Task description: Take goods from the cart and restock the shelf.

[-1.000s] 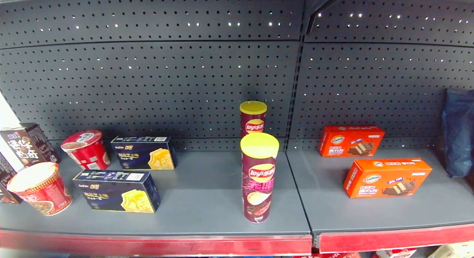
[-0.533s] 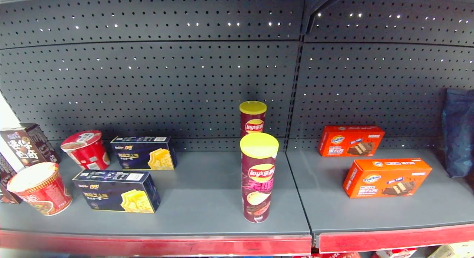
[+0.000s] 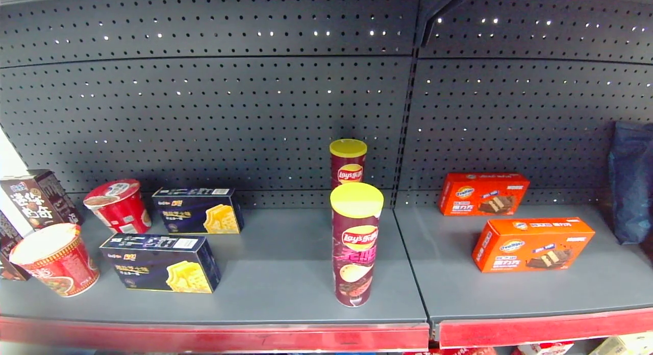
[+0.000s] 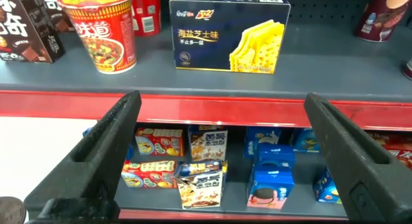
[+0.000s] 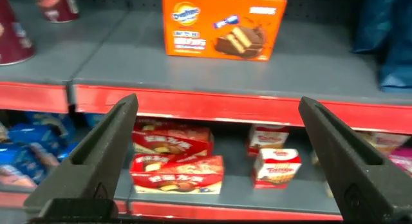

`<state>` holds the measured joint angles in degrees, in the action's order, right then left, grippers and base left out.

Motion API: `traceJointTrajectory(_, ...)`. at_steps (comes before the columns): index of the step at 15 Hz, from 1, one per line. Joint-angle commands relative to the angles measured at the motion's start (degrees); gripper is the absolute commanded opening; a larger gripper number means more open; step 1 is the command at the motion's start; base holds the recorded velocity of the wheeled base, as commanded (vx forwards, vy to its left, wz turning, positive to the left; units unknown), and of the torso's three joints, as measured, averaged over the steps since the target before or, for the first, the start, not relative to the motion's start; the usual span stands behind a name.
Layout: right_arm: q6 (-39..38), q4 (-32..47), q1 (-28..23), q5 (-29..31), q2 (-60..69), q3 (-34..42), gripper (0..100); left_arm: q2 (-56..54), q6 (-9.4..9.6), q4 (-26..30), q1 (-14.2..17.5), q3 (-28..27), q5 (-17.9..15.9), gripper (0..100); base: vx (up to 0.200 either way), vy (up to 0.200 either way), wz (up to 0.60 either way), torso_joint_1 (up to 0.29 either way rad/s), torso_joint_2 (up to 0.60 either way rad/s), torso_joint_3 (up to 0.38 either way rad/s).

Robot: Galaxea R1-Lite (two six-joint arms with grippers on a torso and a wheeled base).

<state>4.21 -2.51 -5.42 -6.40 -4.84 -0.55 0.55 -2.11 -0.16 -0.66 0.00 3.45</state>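
Two tall chip cans with yellow lids stand mid-shelf, one at the front (image 3: pixel 356 245) and one behind it (image 3: pixel 348 162). Two dark blue cracker boxes (image 3: pixel 161 262) (image 3: pixel 198 209) and two red noodle cups (image 3: pixel 55 259) (image 3: pixel 119 205) sit on the left, two orange wafer boxes (image 3: pixel 532 243) (image 3: pixel 482 193) on the right. My left gripper (image 4: pixel 222 153) is open and empty, held in front of the shelf's red edge below the front blue cracker box (image 4: pixel 228 33). My right gripper (image 5: pixel 215 153) is open and empty, below an orange wafer box (image 5: pixel 222 24).
The grey shelf (image 3: pixel 285 273) has a red front lip and a perforated back panel. Dark brown boxes (image 3: pixel 38 198) stand at the far left, a dark blue bag (image 3: pixel 632 181) at the far right. The lower shelf holds snack boxes (image 4: pixel 203 179) (image 5: pixel 174 163).
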Motion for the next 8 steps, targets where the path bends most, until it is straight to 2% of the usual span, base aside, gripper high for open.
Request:
traceJointTrajectory(1,1.77,-0.04,-0.02,7.37,-0.08,0.02,100,-0.02,0.09,-0.02,-0.04,0.0,-0.02,100,0.0,0.0,0.0,0.0,0.0,0.0)
traceJointTrajectory(2,2.03,-0.74,-0.02,12.29,-0.08,0.28,100,-0.02,0.09,-0.02,-0.04,0.0,-0.11,100,0.0,0.0,0.0,0.0,0.0,0.0)
traceJointTrajectory(5,-0.87,-1.27,-0.02,14.31,-0.08,0.37,100,-0.02,0.09,-0.02,-0.04,0.0,-0.11,100,0.0,0.0,0.0,0.0,0.0,0.0)
traceJointTrajectory(7,-0.69,-0.92,-0.02,24.42,-0.08,0.46,100,-0.02,0.0,-0.02,-0.04,0.0,0.24,100,0.0,0.0,0.0,0.0,0.0,0.0)
traceJointTrajectory(8,-0.78,-0.92,0.06,25.12,-0.08,0.46,100,-0.02,0.0,-0.02,-0.04,0.0,0.24,100,0.0,0.0,0.0,0.0,0.0,0.0)
